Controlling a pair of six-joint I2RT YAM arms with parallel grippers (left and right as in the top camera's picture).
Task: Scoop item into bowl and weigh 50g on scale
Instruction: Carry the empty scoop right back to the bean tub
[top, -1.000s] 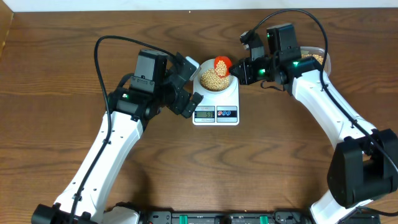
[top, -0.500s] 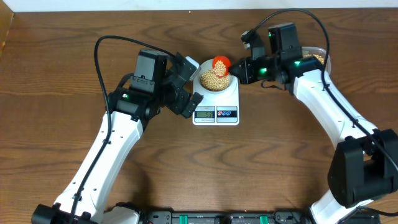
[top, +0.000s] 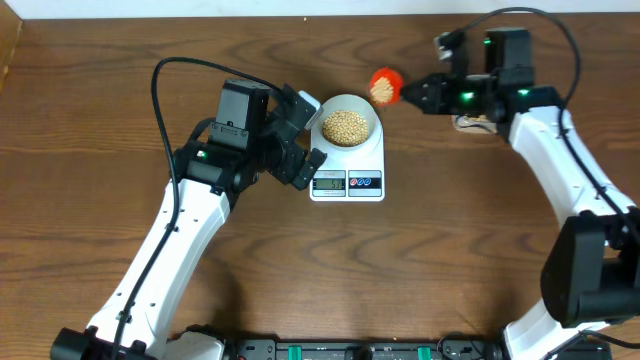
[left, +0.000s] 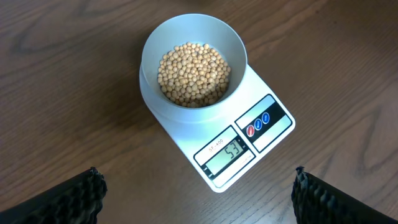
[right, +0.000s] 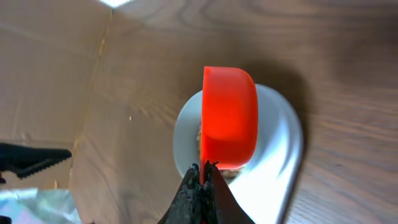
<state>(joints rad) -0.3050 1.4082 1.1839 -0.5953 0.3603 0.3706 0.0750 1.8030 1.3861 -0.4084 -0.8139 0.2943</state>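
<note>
Right wrist view: I see the red scoop (right: 230, 118) only from its underside, so its load is hidden there, and it covers much of the blurred bowl (left: 193, 31) behind it; overhead, tan beans (left: 193, 74) show in the scoop's mouth. The right pincer (right: 202, 180) is clamped tight on the scoop's handle and holds it in the air to the right of the bowl, apart from it. The left pincer (top: 310, 135) stands wide and empty just left of the scale (left: 261, 84); its fingertips (left: 62, 199) are cut off at the frame's lower corners. The bowl sits on the scale, beans covering its bottom. The display (left: 225, 152) looks like 53; overhead it is unreadable. The counter (top: 100, 250) is brown wood grain, with a pale wall (top: 200, 8) beyond. A black cable (top: 165, 90) loops above the left arm.
</note>
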